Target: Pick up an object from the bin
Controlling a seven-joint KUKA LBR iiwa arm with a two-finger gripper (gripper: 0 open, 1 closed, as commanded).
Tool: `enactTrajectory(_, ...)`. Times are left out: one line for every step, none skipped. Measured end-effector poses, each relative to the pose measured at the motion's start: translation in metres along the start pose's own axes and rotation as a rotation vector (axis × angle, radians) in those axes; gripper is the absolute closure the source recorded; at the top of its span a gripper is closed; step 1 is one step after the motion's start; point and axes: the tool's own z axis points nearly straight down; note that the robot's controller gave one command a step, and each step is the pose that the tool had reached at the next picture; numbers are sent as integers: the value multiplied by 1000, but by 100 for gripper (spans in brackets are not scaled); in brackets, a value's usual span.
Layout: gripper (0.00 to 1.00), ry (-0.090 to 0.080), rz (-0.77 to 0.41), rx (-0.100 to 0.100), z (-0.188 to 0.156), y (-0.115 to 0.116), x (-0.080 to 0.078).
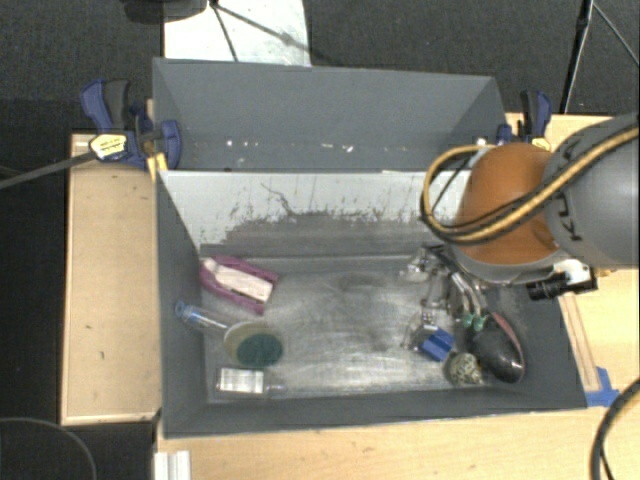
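Taking up the middle of the scene, the grey bin point(330, 118) holds two loose groups well apart, and the arm point(510, 208), with its orange cover, comes down into the right-hand one. On the left lie a pink packet point(238, 280), a round disc with a dark green middle point(257, 348), a clear tube point(200, 318) and a small clear piece point(242, 380). On the right a black oval thing point(503, 356) lies by the wall, with a speckled round lump point(463, 370) just beside it. A small blue block point(436, 346), near the front right corner, lies just below the jaws and is probably the thing to pick. Whether the jaws are spread or pressed together I cannot tell, as cables and metal parts crowd them. To grasp well, they should straddle the blue block alone, clear of the lump and the black oval, and go low before closing.
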Motion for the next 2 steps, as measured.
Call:
enactTrajectory(0,-6,-408,-3,40,-56,12)
enactTrajectory(100,-14,-408,-3,37,-54,9)
